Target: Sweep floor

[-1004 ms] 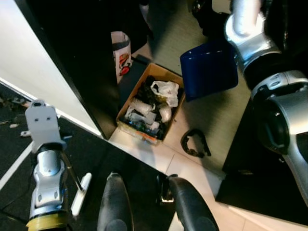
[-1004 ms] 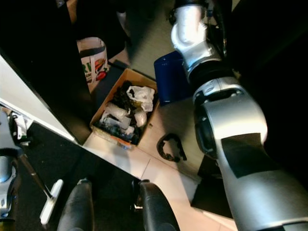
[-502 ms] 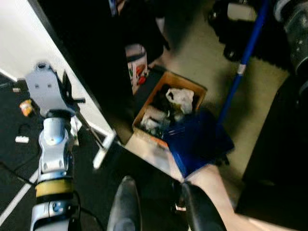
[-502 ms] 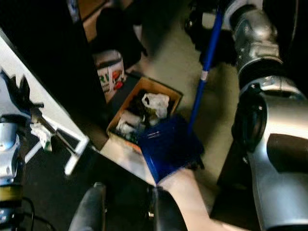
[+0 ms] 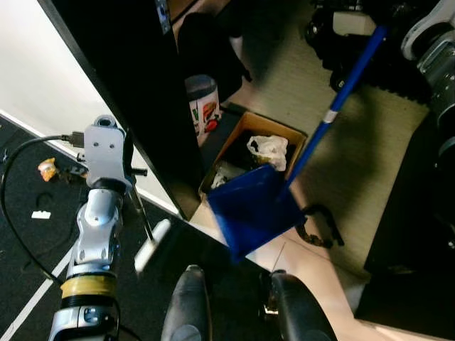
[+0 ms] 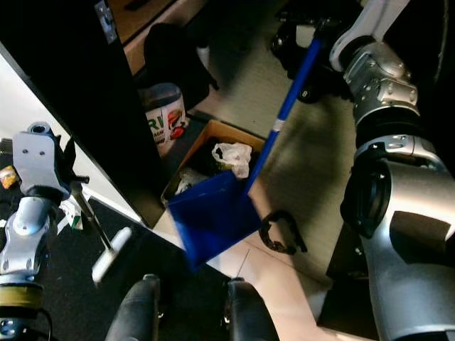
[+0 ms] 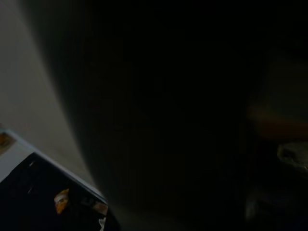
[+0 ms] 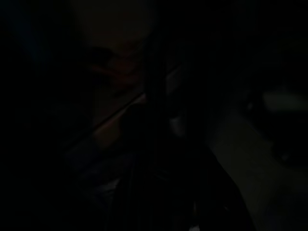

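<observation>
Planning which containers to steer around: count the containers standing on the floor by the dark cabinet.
2. A cardboard box holding a white plastic bag, partly behind the blue dustpan, and a white printed bucket beyond it against the dark cabinet. More may be hidden in shadow.

1 blue dustpan (image 5: 252, 209), 1 cardboard box (image 5: 250, 126) – 1 white bag (image 5: 268, 149) inside, 1 bucket (image 5: 202, 103), 1 black ring (image 5: 318, 227)

Floor (image 5: 370, 142): cardboard box (image 5: 245, 153), black ring (image 5: 316, 227), tub (image 5: 201, 106).

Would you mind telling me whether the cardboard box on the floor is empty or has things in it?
It has things in it. The cardboard box is open-topped and holds a crumpled white plastic bag among darker clutter; the blue dustpan covers its near end.
</observation>
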Motion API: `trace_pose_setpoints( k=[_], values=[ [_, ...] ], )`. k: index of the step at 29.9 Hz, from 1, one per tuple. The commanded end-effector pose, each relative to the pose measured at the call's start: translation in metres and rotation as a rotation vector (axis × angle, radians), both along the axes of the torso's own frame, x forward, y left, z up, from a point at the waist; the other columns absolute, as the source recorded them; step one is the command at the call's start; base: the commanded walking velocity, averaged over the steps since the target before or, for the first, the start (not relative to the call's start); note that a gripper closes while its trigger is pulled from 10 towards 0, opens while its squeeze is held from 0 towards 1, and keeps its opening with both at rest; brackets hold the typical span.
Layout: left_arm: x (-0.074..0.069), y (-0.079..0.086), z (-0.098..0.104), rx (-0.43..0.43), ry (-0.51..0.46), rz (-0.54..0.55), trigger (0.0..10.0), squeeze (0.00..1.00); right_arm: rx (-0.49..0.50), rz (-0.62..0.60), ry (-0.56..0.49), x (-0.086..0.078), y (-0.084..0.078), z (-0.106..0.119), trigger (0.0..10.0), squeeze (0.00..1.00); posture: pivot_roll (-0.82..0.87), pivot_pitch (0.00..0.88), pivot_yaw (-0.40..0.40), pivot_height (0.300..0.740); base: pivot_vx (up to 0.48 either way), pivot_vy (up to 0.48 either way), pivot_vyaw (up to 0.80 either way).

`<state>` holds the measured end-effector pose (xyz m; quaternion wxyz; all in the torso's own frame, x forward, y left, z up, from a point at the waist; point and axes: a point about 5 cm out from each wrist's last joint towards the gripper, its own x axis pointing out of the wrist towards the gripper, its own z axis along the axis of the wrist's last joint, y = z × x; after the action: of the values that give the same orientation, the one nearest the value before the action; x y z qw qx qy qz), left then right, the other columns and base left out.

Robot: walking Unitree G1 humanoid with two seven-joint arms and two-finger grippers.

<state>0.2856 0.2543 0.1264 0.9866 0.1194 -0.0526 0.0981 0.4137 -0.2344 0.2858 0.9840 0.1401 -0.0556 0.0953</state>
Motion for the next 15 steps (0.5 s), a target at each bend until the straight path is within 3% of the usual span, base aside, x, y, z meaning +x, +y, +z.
trace_pose_setpoints(
  k=[1, 4, 7, 10, 15],
  values=[
    [-0.003, 0.006, 0.014, -0.033, -0.123, 0.050, 10.0, 0.00, 0.105, -0.003, -0.024, -0.001, -0.003, 0.004, 10.0, 0.00, 0.05, 0.091, -0.011, 0.731, 0.000, 0.000, 0.00],
    [-0.006, 0.006, 0.024, -0.010, -0.209, 0.048, 10.0, 0.00, 0.109, -0.015, 0.004, -0.002, -0.003, -0.008, 10.0, 0.00, 0.06, 0.089, -0.016, 0.731, 0.000, 0.000, 0.00],
    [-0.008, 0.004, 0.026, -0.024, -0.226, 0.043, 10.0, 0.00, 0.069, -0.014, 0.037, -0.003, 0.001, -0.022, 10.0, 0.00, 0.06, 0.089, -0.016, 0.731, 0.000, 0.000, 0.00],
    [-0.009, 0.001, 0.023, -0.022, -0.216, 0.028, 10.0, 0.00, 0.063, -0.016, 0.069, -0.004, 0.004, -0.034, 10.0, 0.00, 0.06, 0.093, -0.017, 0.731, 0.000, 0.000, 0.00],
    [-0.017, 0.004, 0.002, -0.044, -0.127, 0.052, 10.0, 0.00, 0.050, 0.032, 0.237, -0.011, 0.018, -0.081, 10.0, 0.00, 0.06, 0.110, -0.025, 0.731, 0.000, 0.000, 0.00]
  ],
)
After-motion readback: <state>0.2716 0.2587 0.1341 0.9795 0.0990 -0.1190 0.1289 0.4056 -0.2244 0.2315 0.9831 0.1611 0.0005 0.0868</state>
